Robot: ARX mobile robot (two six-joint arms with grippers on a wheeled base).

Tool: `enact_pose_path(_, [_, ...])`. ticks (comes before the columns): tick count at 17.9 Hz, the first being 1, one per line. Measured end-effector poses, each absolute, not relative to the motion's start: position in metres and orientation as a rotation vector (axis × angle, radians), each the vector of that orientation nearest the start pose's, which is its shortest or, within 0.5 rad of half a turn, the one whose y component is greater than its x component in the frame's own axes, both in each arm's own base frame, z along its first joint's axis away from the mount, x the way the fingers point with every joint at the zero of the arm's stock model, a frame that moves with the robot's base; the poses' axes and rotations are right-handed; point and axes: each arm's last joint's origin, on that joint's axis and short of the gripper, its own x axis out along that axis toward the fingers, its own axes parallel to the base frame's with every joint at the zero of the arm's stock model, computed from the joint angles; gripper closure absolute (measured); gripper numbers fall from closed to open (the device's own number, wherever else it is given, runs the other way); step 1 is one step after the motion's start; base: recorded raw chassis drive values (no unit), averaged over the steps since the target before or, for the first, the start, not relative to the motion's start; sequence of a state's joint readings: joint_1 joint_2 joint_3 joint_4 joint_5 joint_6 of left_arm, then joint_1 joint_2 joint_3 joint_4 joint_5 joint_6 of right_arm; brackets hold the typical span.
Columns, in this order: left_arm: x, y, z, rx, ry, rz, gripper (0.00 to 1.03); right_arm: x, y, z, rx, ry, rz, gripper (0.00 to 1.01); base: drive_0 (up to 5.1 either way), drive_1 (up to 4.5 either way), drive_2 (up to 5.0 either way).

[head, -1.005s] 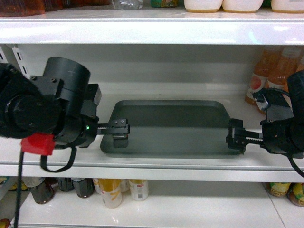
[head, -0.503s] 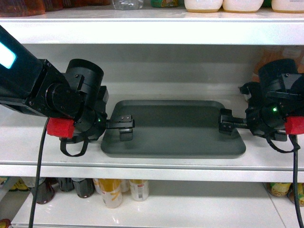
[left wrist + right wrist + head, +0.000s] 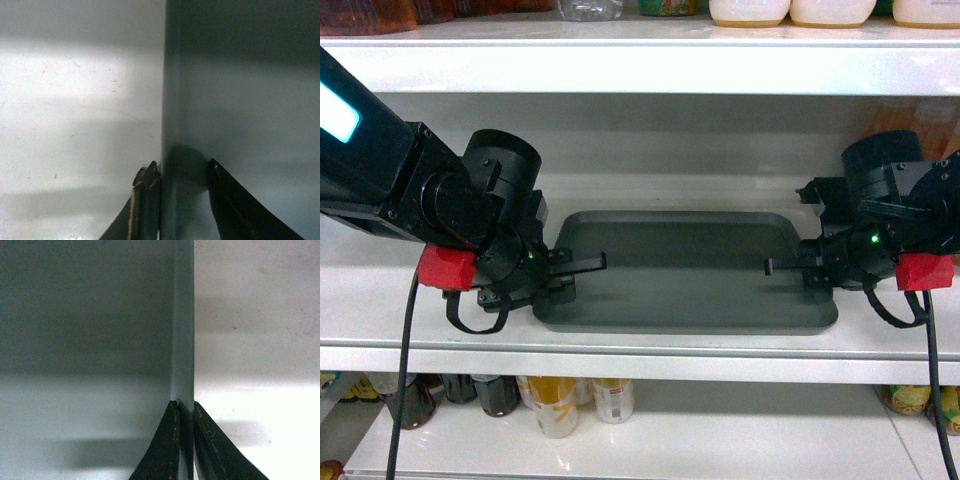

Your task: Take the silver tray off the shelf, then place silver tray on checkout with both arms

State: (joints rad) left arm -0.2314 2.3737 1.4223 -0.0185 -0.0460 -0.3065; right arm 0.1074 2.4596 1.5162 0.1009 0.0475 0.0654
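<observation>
The silver tray (image 3: pixel 690 270) lies flat on the white shelf (image 3: pixel 620 345), long side toward me. My left gripper (image 3: pixel 588 266) is at the tray's left end. In the left wrist view this gripper (image 3: pixel 182 165) stands open astride the rim of the tray (image 3: pixel 250 100), with one finger against the outside and the other apart over the inside. My right gripper (image 3: pixel 782 268) is at the right end. The right wrist view shows that gripper (image 3: pixel 183 404) shut on the rim of the tray (image 3: pixel 85 315), above the shelf board (image 3: pixel 260 315). The checkout is out of view.
An upper shelf board (image 3: pixel 640 60) hangs close above both arms. Orange drink bottles (image 3: pixel 905 130) stand at the back right, behind the right arm. Bottles and cans (image 3: pixel 555 400) stand at the left and right of the shelf below. A perforated upright (image 3: pixel 360 125) is at the far left.
Both grippers have turned edge-on and moved inward onto the tray's short ends. The right fingers have come together on the rim. The tray has not moved.
</observation>
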Motion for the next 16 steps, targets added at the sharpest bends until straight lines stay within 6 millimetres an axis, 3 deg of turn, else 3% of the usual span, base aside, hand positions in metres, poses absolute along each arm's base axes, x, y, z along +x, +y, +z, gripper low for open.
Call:
enact_pose_path(3, [0.441,-0.097,0.043,-0.168,0.966,-0.013,0.97,0.478,0.048,0.036,0.025,0.856,0.022,0.98,0.0,0.00,0.0])
enact_pose_path(4, [0.438,-0.096,0.043,-0.176,0.957,-0.021,1.00,0.476,0.047,0.037,0.029,0.850,0.016,0.98,0.0,0.00,0.0])
enact_pose_path(7, [0.425,-0.095,0.047,-0.184,0.929,-0.026,1.00,0.463,0.043,0.039,0.045,0.845,0.007,0.98,0.0,0.00,0.0])
enact_pose_path(11, [0.390,-0.100,0.056,-0.169,0.917,-0.027,1.00,0.425,0.032,0.048,0.094,0.836,0.015,0.98,0.0,0.00,0.0])
enact_pose_path(13, [0.371,-0.106,0.070,-0.148,0.877,-0.035,1.00,0.401,0.028,0.058,0.117,0.815,0.016,0.98,0.0,0.00,0.0])
enact_pose_path(14, [0.324,-0.114,0.109,-0.126,0.740,-0.051,1.00,0.344,0.023,0.105,0.145,0.677,0.031,0.98,0.0,0.00,0.0])
enact_pose_path(16, [0.288,-0.114,0.111,-0.100,0.756,-0.047,1.00,0.303,0.021,0.115,0.149,0.669,0.043,0.98,0.0,0.00,0.0])
